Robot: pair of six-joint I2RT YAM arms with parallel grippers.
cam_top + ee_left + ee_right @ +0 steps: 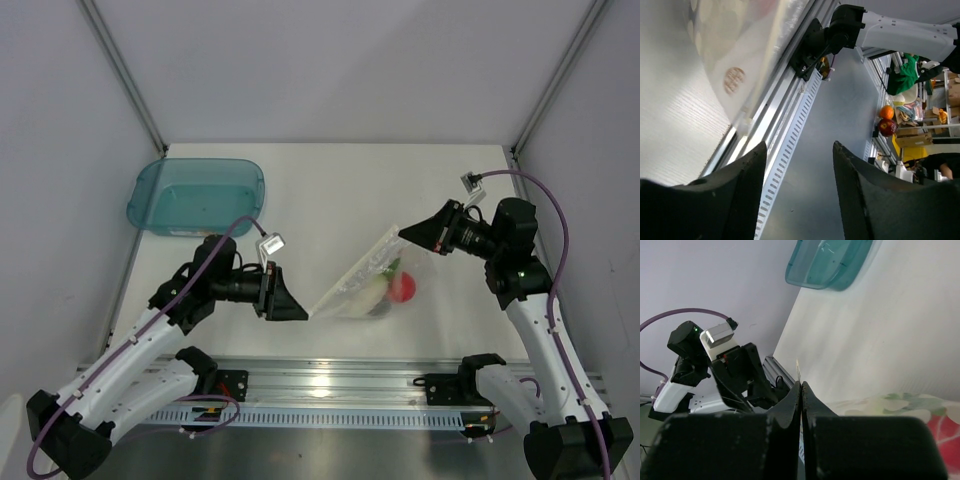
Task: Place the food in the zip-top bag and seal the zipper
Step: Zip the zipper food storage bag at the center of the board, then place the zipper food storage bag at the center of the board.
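Note:
The clear zip-top bag point(365, 280) hangs tilted above mid-table with the food inside: the red tomato point(403, 288), the white radish point(372, 292) with green leaves, and the dark piece point(381, 311). My right gripper point(401, 233) is shut on the bag's far top corner; in the right wrist view point(800, 385) a thin strip of bag edge shows between the closed fingers. The zipper edge point(352, 272) runs from there down to my left gripper point(304, 313), which is open beside the bag's near corner. The left wrist view point(799, 146) shows nothing between its fingers, with the bag point(735, 55) off to the upper left. I cannot tell if the zipper is sealed.
A teal tray point(197, 195) stands at the back left and also shows in the right wrist view point(830, 260). The aluminium rail point(330, 375) runs along the table's near edge. Grey walls close in the left, right and back.

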